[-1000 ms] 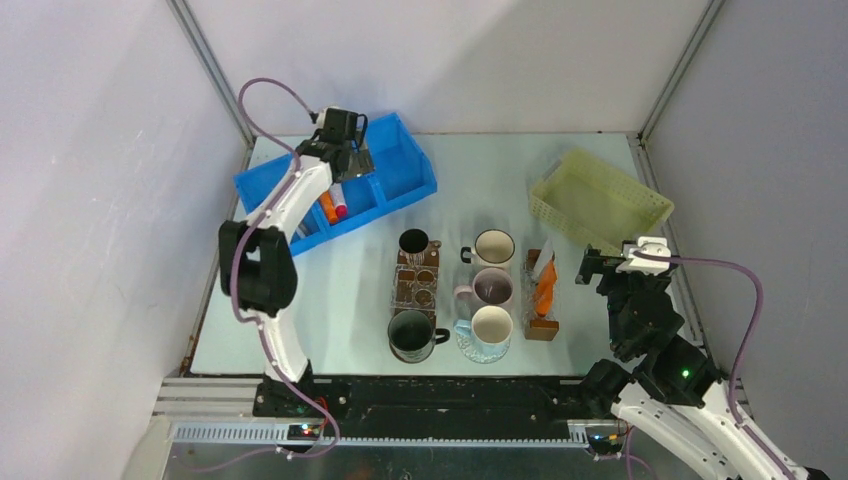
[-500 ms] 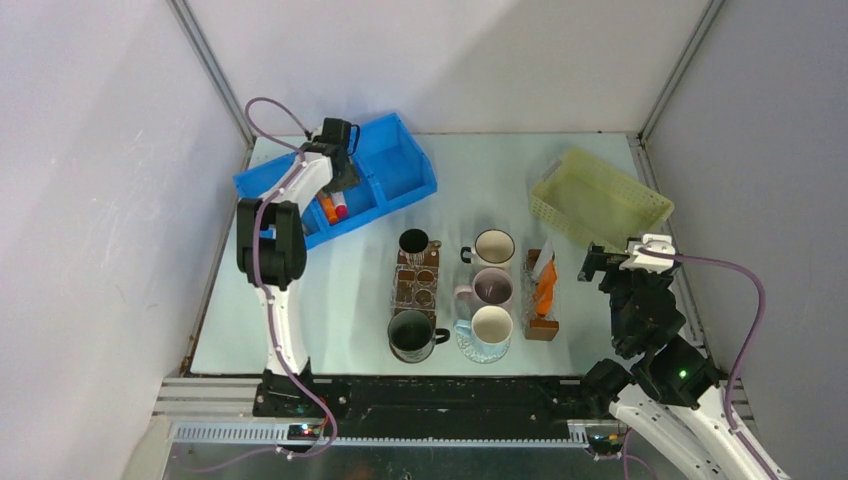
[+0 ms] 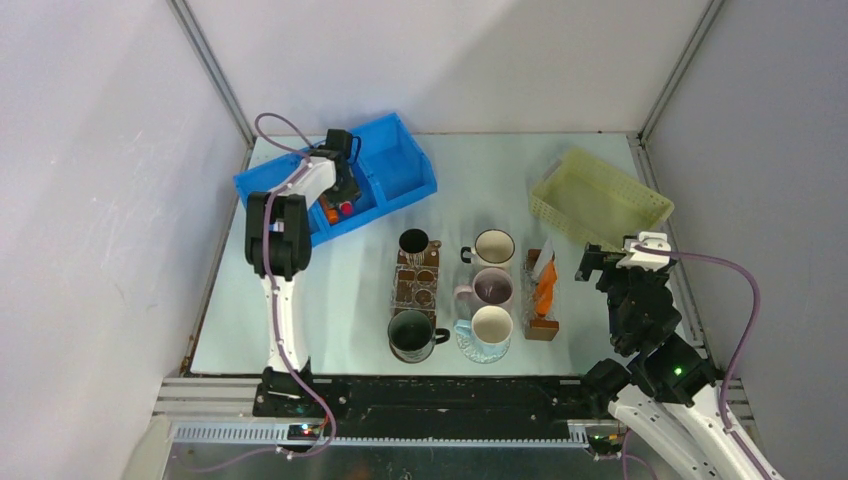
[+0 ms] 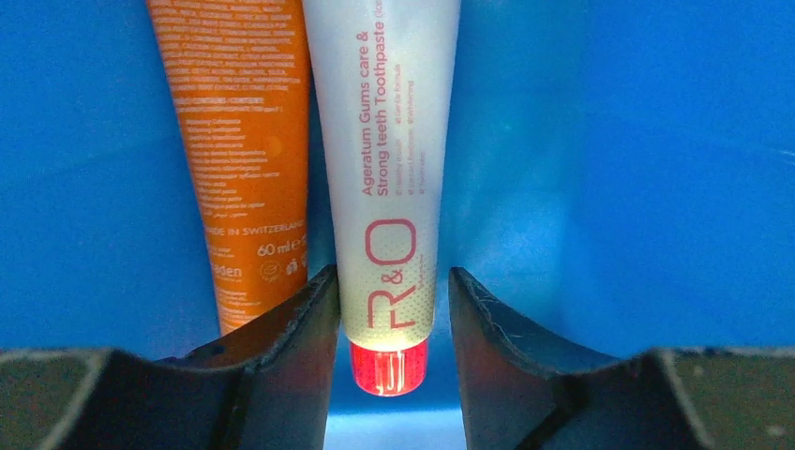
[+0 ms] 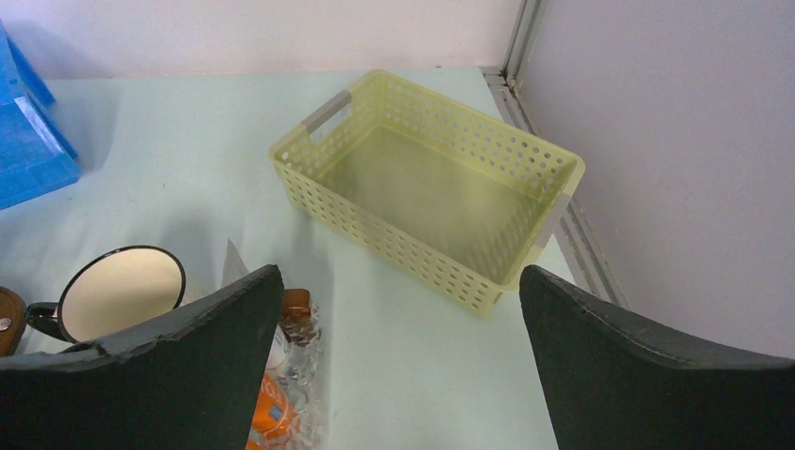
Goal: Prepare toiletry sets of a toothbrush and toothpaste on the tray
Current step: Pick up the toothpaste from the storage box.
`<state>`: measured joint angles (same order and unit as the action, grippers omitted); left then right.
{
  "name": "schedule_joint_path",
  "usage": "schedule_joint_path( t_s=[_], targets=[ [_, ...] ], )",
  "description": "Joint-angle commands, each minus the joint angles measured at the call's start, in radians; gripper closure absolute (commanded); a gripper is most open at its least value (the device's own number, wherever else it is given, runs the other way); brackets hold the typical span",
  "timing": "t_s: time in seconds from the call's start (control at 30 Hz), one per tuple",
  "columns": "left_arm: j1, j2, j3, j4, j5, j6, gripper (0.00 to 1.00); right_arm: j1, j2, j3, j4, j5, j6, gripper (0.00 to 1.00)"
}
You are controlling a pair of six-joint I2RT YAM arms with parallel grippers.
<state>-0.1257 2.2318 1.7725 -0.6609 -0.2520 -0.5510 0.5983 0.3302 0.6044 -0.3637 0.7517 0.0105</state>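
Top view: the pale surface (image 3: 480,180) carries the blue bin (image 3: 400,165) at upper left and the yellow basket (image 5: 394,239) at upper right. The right claw (image 5: 398,272) stands wide apart and holds nothing. Inside the bin, the half-closed left claw (image 4: 394,273) brackets the white toothpaste (image 4: 384,141) near its red cap. The orange toothpaste (image 4: 244,141) lies just beside it. We cannot tell whether the left claw grips.

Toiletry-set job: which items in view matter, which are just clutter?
Job: white toothpaste tube, straddled by the left end effector; orange toothpaste tube beside it; blue bin holding both; boxed orange tubes; yellow basket, possibly the tray.
Lying about: mugs; brown-lidded boxes; right end effector, open, holding nothing.
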Motion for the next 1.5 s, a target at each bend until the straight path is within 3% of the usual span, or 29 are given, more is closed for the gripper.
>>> schedule_joint_path(
  t_s=[0.0, 0.07, 0.23, 0.6, 1.07, 1.47],
  targets=[
    [0.007, 0.008, 0.061, -0.001, 0.060, -0.017, 0.51, -0.008, 0.006, 0.000, 0.036, -0.018, 0.008, 0.01],
    [0.006, 0.010, 0.061, -0.002, 0.077, -0.017, 0.54, -0.010, 0.005, 0.000, 0.035, -0.024, 0.009, 0.01],
    [0.007, -0.039, 0.034, 0.019, 0.101, -0.017, 0.74, -0.011, -0.003, 0.000, 0.037, -0.037, 0.007, 0.01],
    [-0.006, -0.338, -0.140, 0.202, 0.134, -0.027, 0.93, -0.009, -0.035, 0.017, 0.062, -0.125, -0.007, 0.01],
    [-0.121, -0.776, -0.434, 0.429, 0.166, -0.070, 0.96, -0.007, 0.038, 0.139, 0.059, -0.447, 0.044, 0.04],
    [-0.375, -1.055, -0.662, 0.641, 0.169, -0.108, 0.98, 0.012, 0.191, 0.146, 0.280, -0.771, 0.198, 0.06]
  ],
)
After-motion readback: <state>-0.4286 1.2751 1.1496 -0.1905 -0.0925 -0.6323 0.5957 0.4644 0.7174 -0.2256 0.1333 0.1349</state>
